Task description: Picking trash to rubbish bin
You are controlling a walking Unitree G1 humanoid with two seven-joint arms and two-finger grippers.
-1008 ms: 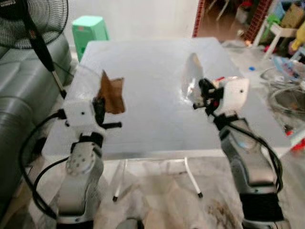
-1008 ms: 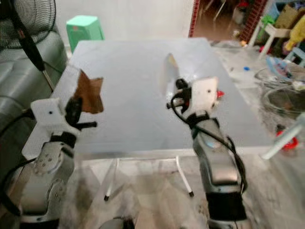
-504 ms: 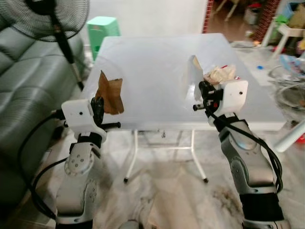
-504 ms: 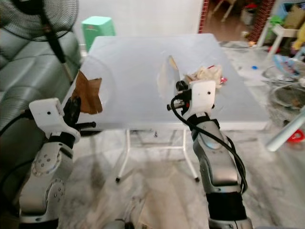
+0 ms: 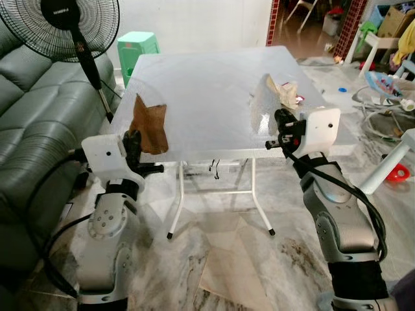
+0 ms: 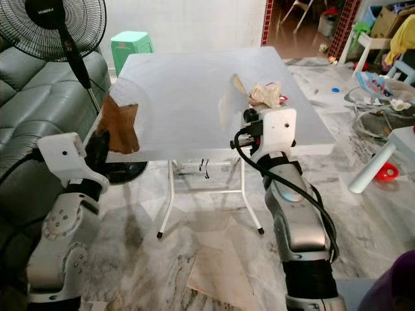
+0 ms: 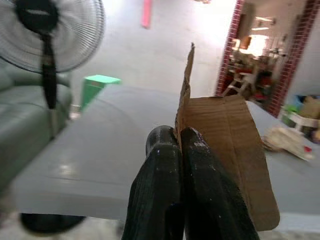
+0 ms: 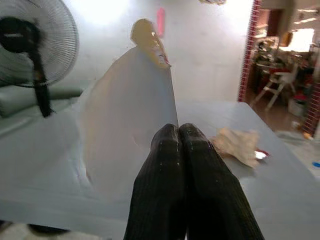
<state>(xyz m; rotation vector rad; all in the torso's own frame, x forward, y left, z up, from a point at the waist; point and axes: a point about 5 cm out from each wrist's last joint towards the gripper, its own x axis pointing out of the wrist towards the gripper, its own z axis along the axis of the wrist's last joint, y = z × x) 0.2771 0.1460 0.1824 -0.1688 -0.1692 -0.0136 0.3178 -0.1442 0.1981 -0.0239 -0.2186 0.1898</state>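
Left arm: raised in front of the body, forearm upright, wrist level with the near edge of the white folding table (image 5: pixel 207 84). The left gripper (image 7: pixel 179 137) had both black fingers pressed together on the lower edge of a brown cardboard scrap (image 5: pixel 148 125), which stood upright above the fingers, over the table's near-left corner.

Right arm: raised likewise, elbow bent, forearm rising to a white wrist housing at the table's near-right edge. The right gripper (image 8: pixel 178 131) was clamped on a pale, translucent plastic sheet (image 8: pixel 131 125); the sheet stood upright above the fingertips, with a yellowish tip at its top.

Crumpled paper wad (image 6: pixel 265 94): lying on the table top just behind the right wrist, a small red-and-silver bit beside it.

Table: white top on thin white legs, standing on marbled floor tiles (image 5: pixel 227 259).

Standing fan (image 5: pixel 61 26): black, behind the table's left side, next to a grey sofa (image 5: pixel 32 129).

Green plastic stool (image 5: pixel 137 46): beyond the table's far-left corner, by the white wall.

Clutter of toys and furniture: on the floor to the right, too jumbled to tell item by item.
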